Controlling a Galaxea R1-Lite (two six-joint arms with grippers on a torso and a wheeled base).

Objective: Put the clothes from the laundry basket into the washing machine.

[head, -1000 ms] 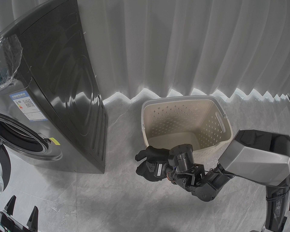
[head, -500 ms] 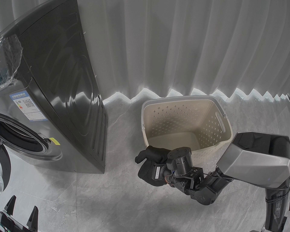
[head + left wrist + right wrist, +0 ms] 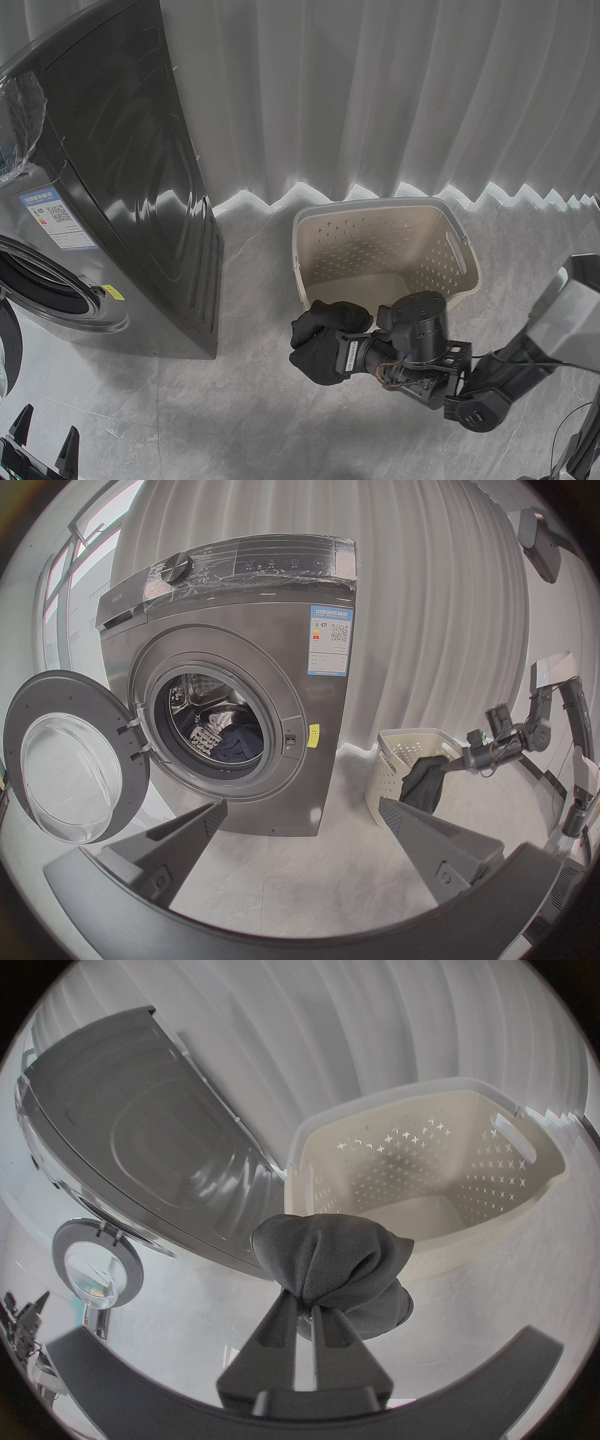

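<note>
Just below the head view's centre, the right gripper [image 3: 304, 1307] was clenched on a bunched black fabric garment [image 3: 322, 347], held at the near rim of the beige perforated plastic laundry basket [image 3: 375, 205]. At left stood the dark grey washing machine [image 3: 125, 156]. The left gripper [image 3: 49, 422], lower left, was spread wide.

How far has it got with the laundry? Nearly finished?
Nearly. Done: some dark clothes lie inside the washing machine, and the basket looks empty. In hand: the right gripper is shut on a dark garment, held just outside the basket. Left: carry it to the washing machine, whose door stands open, and drop it in.
</note>
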